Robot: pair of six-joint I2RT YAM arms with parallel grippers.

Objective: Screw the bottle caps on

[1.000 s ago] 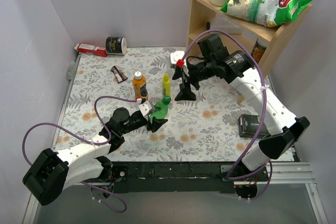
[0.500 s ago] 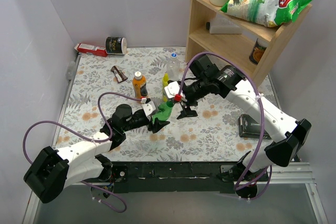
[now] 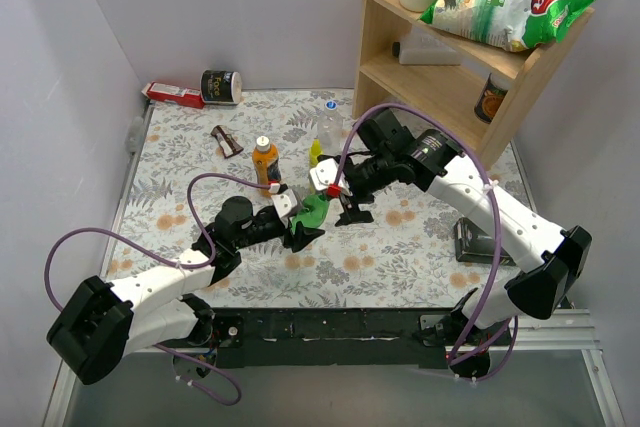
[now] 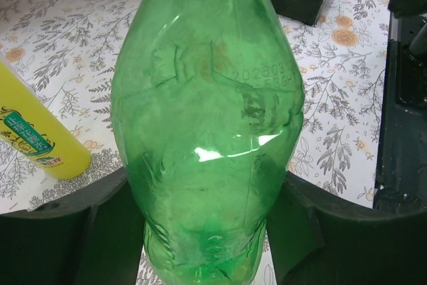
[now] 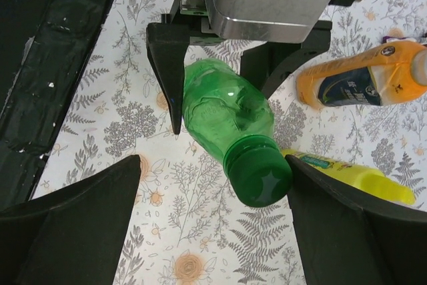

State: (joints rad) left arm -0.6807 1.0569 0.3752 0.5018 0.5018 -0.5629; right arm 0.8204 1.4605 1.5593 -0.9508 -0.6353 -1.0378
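Left claw (image 3: 300, 234) is closed partway around the lower body of the green bottle (image 5: 223, 108), one finger on each side. The bottle's tipped a bit, top leaning to the right. The green cap (image 5: 260, 178) is sitting on the neck, can't tell how tight. Right claw (image 5: 220, 221) hangs just over it, spread wide and holding nothing, a finger either side of the cap with gaps. That's all around the middle of the floral tabletop (image 3: 400, 247). Just beyond the green one stands a slim yellow bottle (image 5: 347, 177), and left of that the orange bottle (image 3: 265, 165) with a white cap (image 3: 263, 142). Farther back is the clear bottle (image 3: 327, 127) with a blue cap (image 3: 330, 105). A black box (image 3: 475, 239) lies off to the right.
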